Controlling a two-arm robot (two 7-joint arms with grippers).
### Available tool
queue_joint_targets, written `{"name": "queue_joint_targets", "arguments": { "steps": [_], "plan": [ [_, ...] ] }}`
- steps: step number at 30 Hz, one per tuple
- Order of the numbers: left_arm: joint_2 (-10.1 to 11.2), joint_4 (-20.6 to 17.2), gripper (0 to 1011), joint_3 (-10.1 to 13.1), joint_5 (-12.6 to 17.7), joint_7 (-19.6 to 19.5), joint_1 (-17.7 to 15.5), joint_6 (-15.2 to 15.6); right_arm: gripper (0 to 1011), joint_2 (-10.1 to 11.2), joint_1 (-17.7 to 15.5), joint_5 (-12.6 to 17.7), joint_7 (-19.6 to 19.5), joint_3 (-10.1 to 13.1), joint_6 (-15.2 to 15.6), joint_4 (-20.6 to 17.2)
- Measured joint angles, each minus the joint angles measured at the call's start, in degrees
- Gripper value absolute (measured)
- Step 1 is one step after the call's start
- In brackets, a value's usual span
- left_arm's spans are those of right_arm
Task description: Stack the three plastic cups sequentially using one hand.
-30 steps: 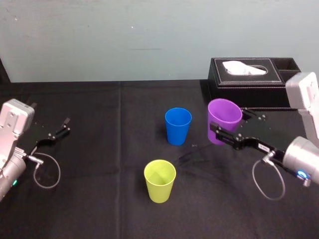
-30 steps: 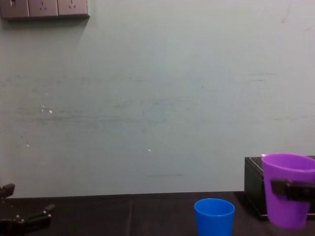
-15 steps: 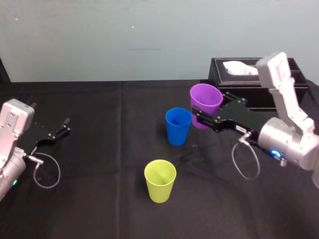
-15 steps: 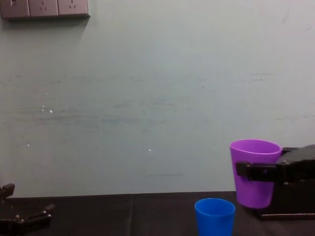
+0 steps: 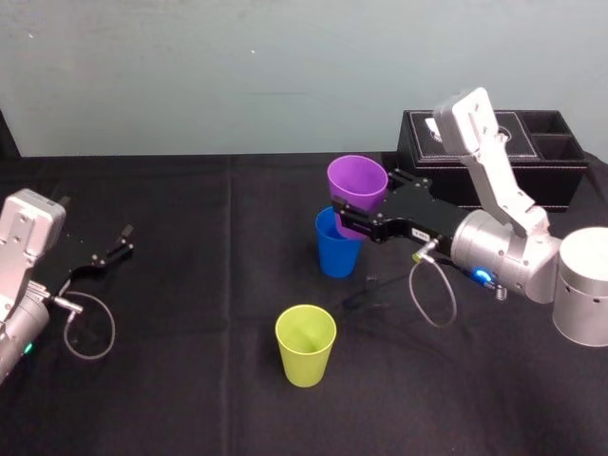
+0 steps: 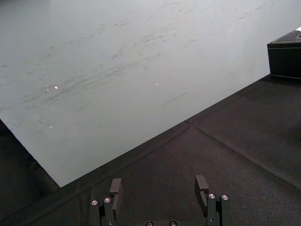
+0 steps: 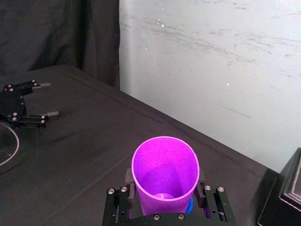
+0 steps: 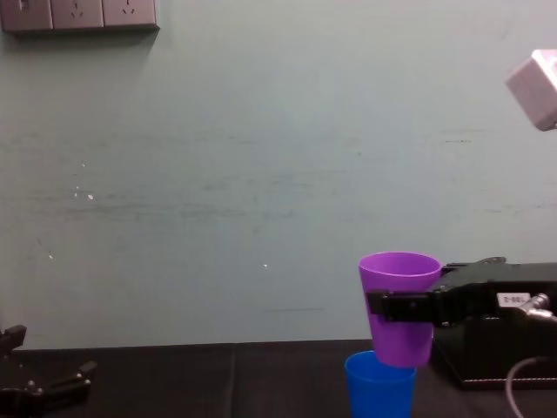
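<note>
Head view: purple cup (image 5: 358,182) poised above the blue cup (image 5: 336,255)
The right gripper (image 5: 353,220) pinches the purple cup by its sides, reaching in from 3 o'clock; the cup's base is still above the blue cup's right rim. The yellow-green cup (image 5: 305,344) stands apart at 6 o'clock of them. The left gripper (image 5: 122,243) rests at 9 o'clock, fingers spread
</note>
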Motion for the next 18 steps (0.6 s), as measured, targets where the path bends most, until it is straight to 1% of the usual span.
{"name": "queue_joint_targets", "arguments": {
  "steps": [8, 18],
  "plan": [
    [0.0, 0.0, 1010, 0.0, 0.0, 0.0, 0.0, 0.0, 723, -1.8, 2.1, -1.0, 0.4, -0.8, 0.5, 2.7],
    [0.0, 0.0, 1010, 0.0, 0.0, 0.0, 0.0, 0.0, 724, -3.2, 4.0, -1.5, 1.0, -1.0, 0.7, 5.6]
  ]
}}
